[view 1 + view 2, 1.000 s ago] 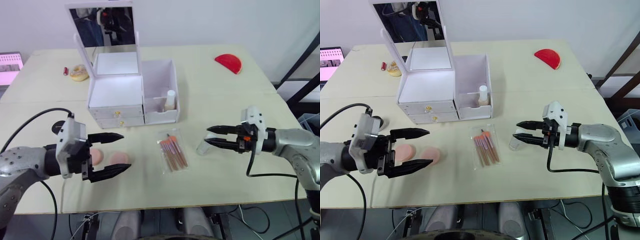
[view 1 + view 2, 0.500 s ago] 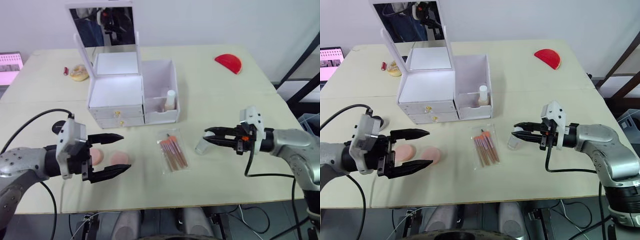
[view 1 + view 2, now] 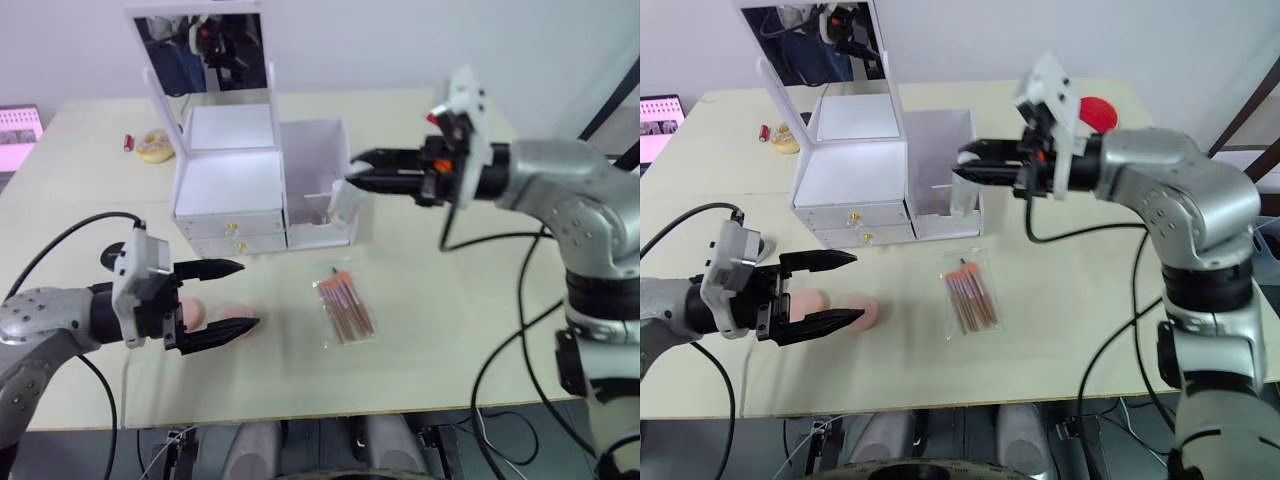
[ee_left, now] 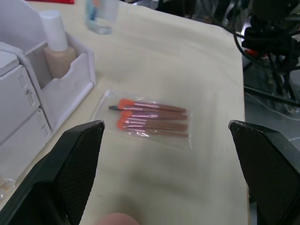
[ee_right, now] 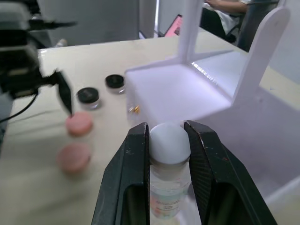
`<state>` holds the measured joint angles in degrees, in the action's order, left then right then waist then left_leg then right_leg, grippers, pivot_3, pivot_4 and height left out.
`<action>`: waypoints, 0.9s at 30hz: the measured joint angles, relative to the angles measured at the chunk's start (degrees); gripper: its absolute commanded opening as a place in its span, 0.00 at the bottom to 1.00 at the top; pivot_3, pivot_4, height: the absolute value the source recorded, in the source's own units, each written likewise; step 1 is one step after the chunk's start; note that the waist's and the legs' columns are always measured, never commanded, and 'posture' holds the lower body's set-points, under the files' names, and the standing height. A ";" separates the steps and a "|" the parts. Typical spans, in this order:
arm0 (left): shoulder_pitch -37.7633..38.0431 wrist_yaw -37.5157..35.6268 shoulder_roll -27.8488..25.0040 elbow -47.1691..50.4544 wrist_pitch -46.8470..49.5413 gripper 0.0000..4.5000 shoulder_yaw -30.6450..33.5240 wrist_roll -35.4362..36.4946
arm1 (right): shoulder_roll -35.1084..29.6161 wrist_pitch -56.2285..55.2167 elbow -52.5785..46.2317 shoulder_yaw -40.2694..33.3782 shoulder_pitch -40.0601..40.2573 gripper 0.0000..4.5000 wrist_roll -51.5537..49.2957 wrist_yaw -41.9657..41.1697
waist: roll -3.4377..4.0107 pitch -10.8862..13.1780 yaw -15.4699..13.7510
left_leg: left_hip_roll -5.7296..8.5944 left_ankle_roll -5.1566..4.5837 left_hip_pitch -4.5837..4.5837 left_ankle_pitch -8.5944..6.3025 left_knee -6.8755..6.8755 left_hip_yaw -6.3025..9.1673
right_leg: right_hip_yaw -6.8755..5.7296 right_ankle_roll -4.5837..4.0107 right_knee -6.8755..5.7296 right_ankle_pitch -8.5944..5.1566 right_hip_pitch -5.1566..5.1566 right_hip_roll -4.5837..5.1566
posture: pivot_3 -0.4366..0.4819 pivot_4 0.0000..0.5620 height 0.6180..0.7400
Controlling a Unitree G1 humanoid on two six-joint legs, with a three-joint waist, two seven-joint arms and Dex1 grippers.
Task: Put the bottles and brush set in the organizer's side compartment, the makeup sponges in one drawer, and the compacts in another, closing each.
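The clear bottle (image 5: 168, 187), with round white cap, hangs over the side compartment (image 3: 318, 160) of the glossy white organizer (image 3: 228, 190), pinched by the right end effector (image 3: 352, 178). The left end effector (image 3: 230, 298) is spread wide above two matte pink sponges (image 3: 866, 310), in front of the organizer. The worktop (image 3: 450, 290) is pale beige and smooth.

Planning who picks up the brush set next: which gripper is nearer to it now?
Left. The left gripper hovers open to the left of the brush set; the right gripper holds the clear bottle up over the side compartment.
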<state>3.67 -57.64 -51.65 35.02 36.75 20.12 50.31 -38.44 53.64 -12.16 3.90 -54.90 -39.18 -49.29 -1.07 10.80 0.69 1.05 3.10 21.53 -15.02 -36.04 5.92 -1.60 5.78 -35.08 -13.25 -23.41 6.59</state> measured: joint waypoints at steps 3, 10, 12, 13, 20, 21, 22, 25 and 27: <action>-0.01 0.31 0.23 0.00 -0.03 1.00 -0.93 -0.20 | 3.62 0.59 4.43 3.18 -4.99 0.14 2.45 1.11 | -0.01 0.00 0.08 | 0.02 0.00 0.06 0.00 0.01 0.00 | 0.01 0.01 0.03 0.01 -0.03 0.00 | 0.48 0.27 1.00; -0.45 1.96 1.48 0.02 -0.20 1.00 -1.06 -0.35 | 10.82 -3.05 18.22 8.83 -8.53 0.14 11.11 3.29 | -0.01 -0.01 0.35 | 0.01 0.00 -0.02 0.00 0.00 0.00 | 0.01 0.01 -0.05 0.01 -0.01 -0.04 | 0.48 0.27 1.00; -0.49 2.56 1.67 0.15 -0.21 1.00 -1.05 -0.35 | 12.29 -4.36 20.79 10.35 -8.48 0.14 13.53 3.80 | 0.02 0.01 0.42 | 0.01 0.00 -0.02 0.01 0.00 0.00 | 0.02 0.01 -0.09 0.01 -0.04 -0.05 | 0.48 0.27 1.00; -0.47 2.88 1.78 0.24 -0.21 1.00 -1.02 -0.35 | 12.91 -5.33 21.99 10.97 -8.47 0.14 14.77 3.97 | 0.02 0.01 0.45 | 0.01 0.00 -0.02 0.01 0.00 0.01 | 0.02 0.02 -0.11 0.01 -0.04 -0.05 | 0.48 0.27 1.00; -0.30 5.56 2.41 1.32 -0.24 1.00 0.10 -0.34 | 17.24 -10.47 27.46 11.85 -8.48 0.14 20.83 4.77 | 0.02 0.01 0.46 | 0.01 0.00 -0.02 0.01 0.03 0.02 | 0.03 0.21 -0.09 0.12 -0.05 -0.06 | 0.48 0.27 1.00; -0.24 5.72 2.41 1.36 -0.24 1.00 0.30 -0.34 | 17.36 -10.85 27.81 12.09 -8.48 0.14 21.35 4.73 | 0.02 0.01 0.46 | 0.01 0.00 -0.02 0.01 0.02 0.02 | 0.03 0.21 -0.09 0.12 -0.05 -0.06 | 0.48 0.27 1.00; -0.15 5.98 2.42 1.41 -0.24 1.00 0.48 -0.34 | 17.44 -11.20 28.13 12.34 -8.48 0.14 22.06 4.68 | 0.02 0.01 0.47 | 0.01 0.00 -0.02 0.01 0.02 0.01 | 0.03 0.21 -0.09 0.12 -0.05 -0.06 | 0.48 0.27 1.00; -0.11 7.13 2.56 1.52 -0.24 1.00 1.21 -0.29 | 17.94 -12.07 28.42 13.42 -7.87 0.14 24.01 4.41 | 0.02 0.01 0.43 | 0.01 0.00 -0.03 0.01 0.02 0.03 | 0.03 0.20 -0.10 0.12 -0.04 -0.07 | 0.48 0.27 1.00; -0.50 7.73 2.56 1.55 -0.21 1.00 1.36 -0.09 | 18.40 -12.52 28.42 13.94 -6.81 0.14 25.17 4.31 | 0.02 0.01 0.44 | 0.01 0.00 -0.02 0.01 0.01 0.05 | 0.03 0.21 -0.10 0.12 -0.04 -0.08 | 0.48 0.27 1.00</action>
<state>3.17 -49.91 -49.09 36.56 36.54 21.48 50.22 -20.03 41.11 16.26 17.84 -61.71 -14.01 -44.97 -1.06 10.81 1.13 1.06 3.10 21.51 -15.01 -36.04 5.97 -1.57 5.98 -35.17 -13.13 -23.45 6.51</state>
